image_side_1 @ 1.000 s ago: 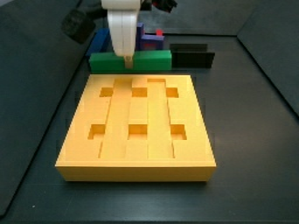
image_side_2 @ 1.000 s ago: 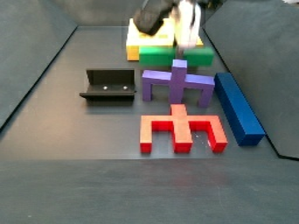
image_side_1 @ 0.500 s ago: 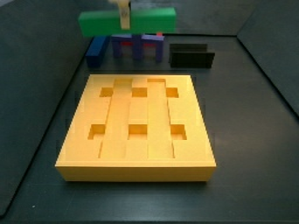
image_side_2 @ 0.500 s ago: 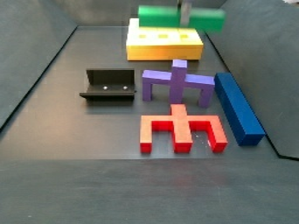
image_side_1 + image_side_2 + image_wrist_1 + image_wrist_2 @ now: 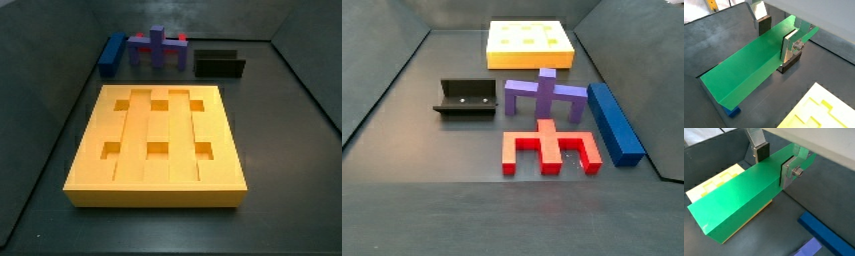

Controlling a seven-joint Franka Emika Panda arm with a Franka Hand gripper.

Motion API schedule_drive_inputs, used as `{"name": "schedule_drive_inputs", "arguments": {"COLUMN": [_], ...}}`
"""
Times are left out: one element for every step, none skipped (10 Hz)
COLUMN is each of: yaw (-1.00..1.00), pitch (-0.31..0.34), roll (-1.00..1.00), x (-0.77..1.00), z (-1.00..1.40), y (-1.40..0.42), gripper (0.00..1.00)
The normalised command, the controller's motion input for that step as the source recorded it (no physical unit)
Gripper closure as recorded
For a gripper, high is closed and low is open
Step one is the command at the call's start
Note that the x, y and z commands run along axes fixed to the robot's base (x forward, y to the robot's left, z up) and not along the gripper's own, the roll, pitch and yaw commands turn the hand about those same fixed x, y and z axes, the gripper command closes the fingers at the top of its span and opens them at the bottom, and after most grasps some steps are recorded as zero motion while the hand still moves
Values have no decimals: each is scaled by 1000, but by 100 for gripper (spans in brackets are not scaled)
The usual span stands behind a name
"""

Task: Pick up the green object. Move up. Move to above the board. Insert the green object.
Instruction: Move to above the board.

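My gripper (image 5: 777, 37) is shut on the green object (image 5: 751, 70), a long plain green bar, gripped across its width near its middle. Both wrist views show it, with the gripper (image 5: 775, 163) on the green object (image 5: 737, 203). The silver fingers (image 5: 789, 46) press its two sides. The yellow-orange board (image 5: 158, 140) with six square holes lies flat on the floor. It also shows in the side view (image 5: 529, 42) and in both wrist views, under the bar in the second. Gripper and bar are out of both side views.
A blue bar (image 5: 613, 120) (image 5: 111, 53) (image 5: 827, 235), a purple piece (image 5: 545, 95) (image 5: 158, 45) and a red piece (image 5: 547, 148) lie on the floor beyond the board. The dark fixture (image 5: 465, 98) (image 5: 219, 63) stands beside them. Dark walls ring the floor.
My gripper has risen with the green object: a second ago it was down by the floor, half a second ago high in the side views, now above their upper edge.
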Motion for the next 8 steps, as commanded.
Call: {"name": "schedule_drive_inputs", "arguments": {"yaw": [1000, 1000, 1000, 1000, 1000, 1000, 1000, 1000], "pitch": [42, 46, 63, 70, 83, 86, 87, 91], "roll": [0, 8, 21, 17, 20, 27, 24, 26], "x": [454, 439, 502, 562, 394, 261, 136, 81], "z": [342, 317, 296, 305, 200, 130, 72, 47], "y": [-1400, -1400, -1400, -1400, -877, -557, -274, -147], "gripper": [100, 100, 100, 100, 100, 100, 100, 100]}}
